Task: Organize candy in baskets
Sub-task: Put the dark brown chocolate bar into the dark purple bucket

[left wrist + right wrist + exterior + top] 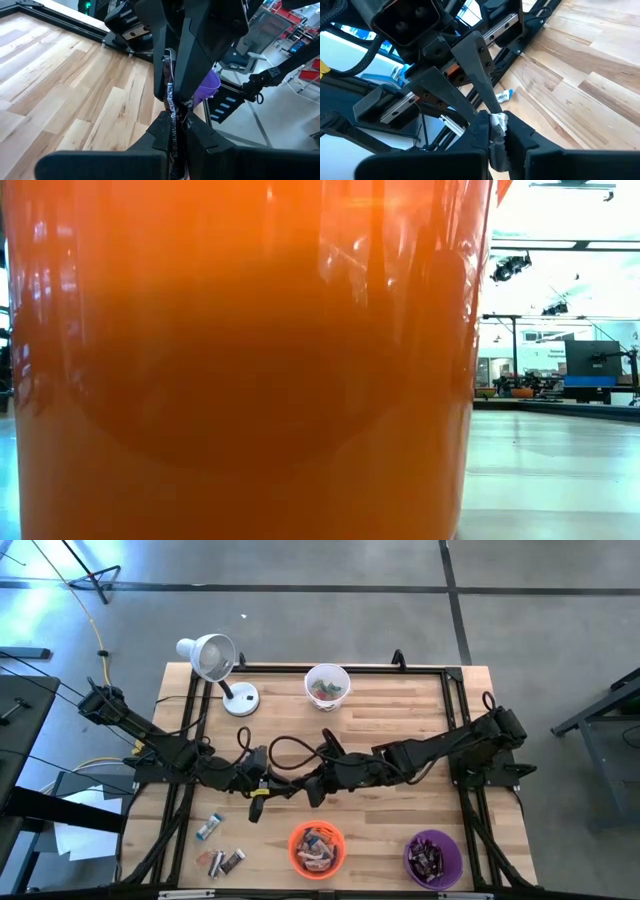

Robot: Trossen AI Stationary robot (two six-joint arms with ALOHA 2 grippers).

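Two grippers meet nose to nose at the middle of the table (pixel 420 755), and only the wrist cameras show why: the left gripper (pixel 175 131) and the right gripper (pixel 496 131) each have their fingers pressed on the same thin wrapped candy (pixel 171 107), a silvery strip with dark print along one edge, held between them above the wood. From overhead that piece is hidden under the dark arms; what shows there is the layout. Going left to right, four loose candies lie at about eight o'clock: a blue-silver bar (pixel 210 829), and just below it a reddish piece (pixel 216 862), a narrow silver-and-dark one and a dark brown one (pixel 233 859). The right wrist camera catches the blue-silver bar (pixel 503 95) lying on the boards past the fingers. Three baskets stand well apart: an orange basket (pixel 296 837) at six o'clock, heaped with mixed wrappers; a white basket (pixel 344 675) at twelve o'clock with a few green and reddish pieces inside; a purple basket (pixel 452 845) at about four o'clock holding dark-wrapped bars. One white desk lamp (pixel 214 658) sits at about ten o'clock. The table-level camera is almost wholly filled by the orange basket's wall (pixel 250 360), with a strip of room showing beside it. The left wrist camera also glimpses the purple basket (pixel 209 86) behind the right arm.
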